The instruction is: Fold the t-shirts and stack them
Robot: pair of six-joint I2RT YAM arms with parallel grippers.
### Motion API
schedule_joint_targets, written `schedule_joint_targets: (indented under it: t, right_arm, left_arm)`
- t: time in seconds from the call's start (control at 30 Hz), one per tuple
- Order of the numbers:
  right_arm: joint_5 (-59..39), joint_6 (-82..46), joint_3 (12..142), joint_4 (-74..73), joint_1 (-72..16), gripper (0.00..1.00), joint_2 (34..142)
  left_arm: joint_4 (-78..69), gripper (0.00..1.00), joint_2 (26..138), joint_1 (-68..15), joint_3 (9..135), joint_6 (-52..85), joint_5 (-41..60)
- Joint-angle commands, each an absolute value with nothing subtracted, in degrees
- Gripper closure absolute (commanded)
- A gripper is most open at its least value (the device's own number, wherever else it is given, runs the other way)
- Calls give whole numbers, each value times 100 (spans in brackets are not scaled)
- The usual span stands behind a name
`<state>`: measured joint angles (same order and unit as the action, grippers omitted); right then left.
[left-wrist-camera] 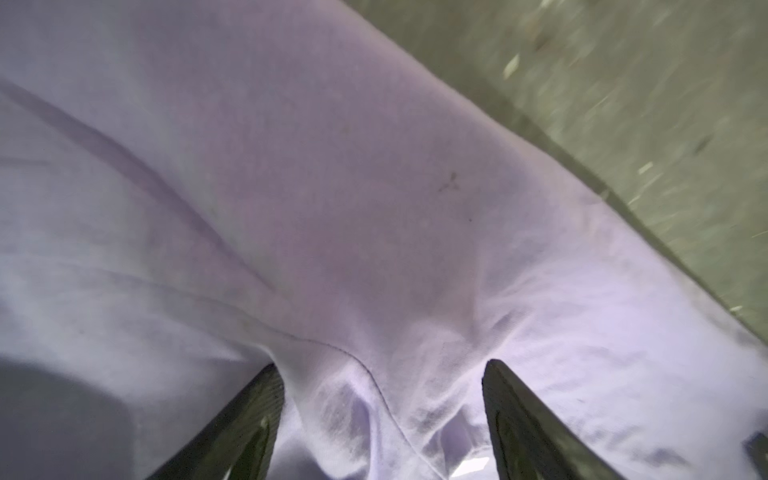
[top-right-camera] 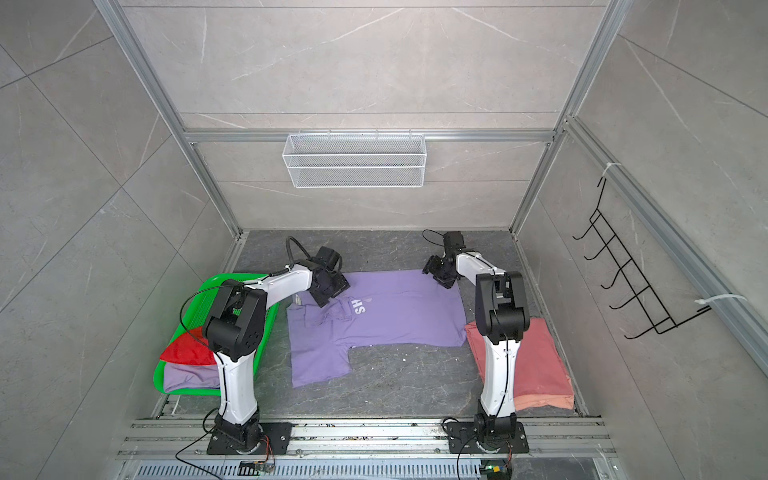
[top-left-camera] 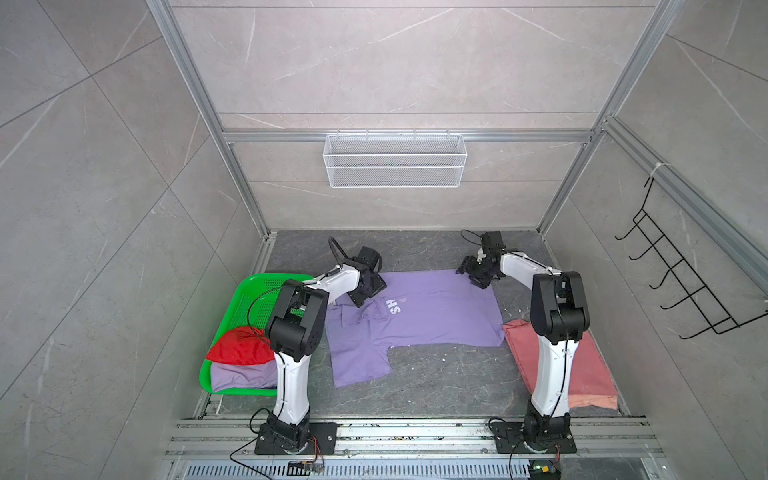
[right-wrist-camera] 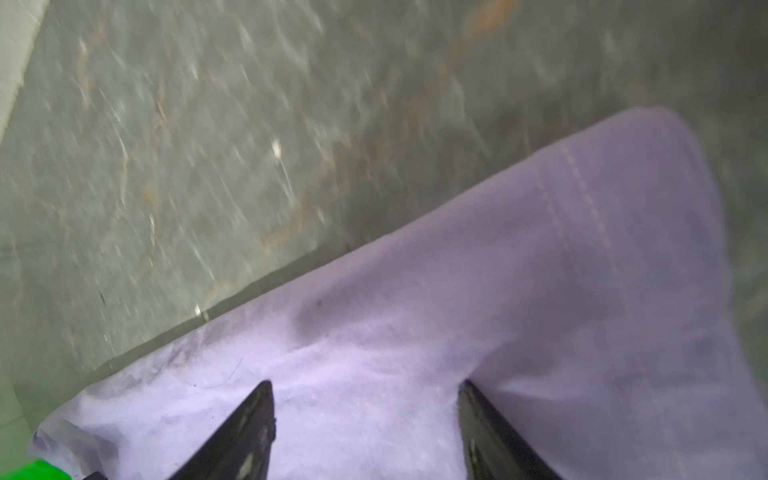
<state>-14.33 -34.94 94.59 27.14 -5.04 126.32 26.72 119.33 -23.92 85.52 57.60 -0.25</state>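
Shirt (top-left-camera: 436, 316) mid-fold, I judge; left gripper (left-wrist-camera: 382, 365) and right gripper (right-wrist-camera: 365, 384) both gape over its far edge; next, probably tuck near sleeve (top-left-camera: 359, 365).

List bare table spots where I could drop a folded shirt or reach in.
Free: dark grey table strip between the spread lavender "SH"-print t-shirt and the aluminium front rail; also the far strip behind that shirt, toward the back wall. Crowded: left, green perforated plastic basket holding a red t-shirt and a second lavender t-shirt; right, folded salmon-pink t-shirt.
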Motion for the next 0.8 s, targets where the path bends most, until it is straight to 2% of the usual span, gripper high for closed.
schedule_joint_targets:
  t: [0.0, 0.3, 0.5, 0.63, 0.77]
  right_arm:
    - [-1173, -3329, 10165, 3331, -379, 31, 13477]
    - [-1200, -3071, 13361, 4357, -264, 32, 15215]
    - [-1654, -3015, 15246, 4598, -116, 32, 15950]
    - [-2171, -2786, 15622, 4555, -87, 33, 15829]
    - [-2208, -2501, 15002, 4460, -97, 31, 15037]
  left_arm:
    - [2521, 22, 12826, -2206, 9017, 5729, 536]
    - [2811, 22, 14119, -1831, 11059, 5458, 963]
    - [2709, 22, 14019, -1784, 11403, 5059, 1053]
    - [2311, 22, 13416, -1762, 11002, 4653, 928]
    - [2100, 17, 12502, -1743, 10627, 4204, 958]
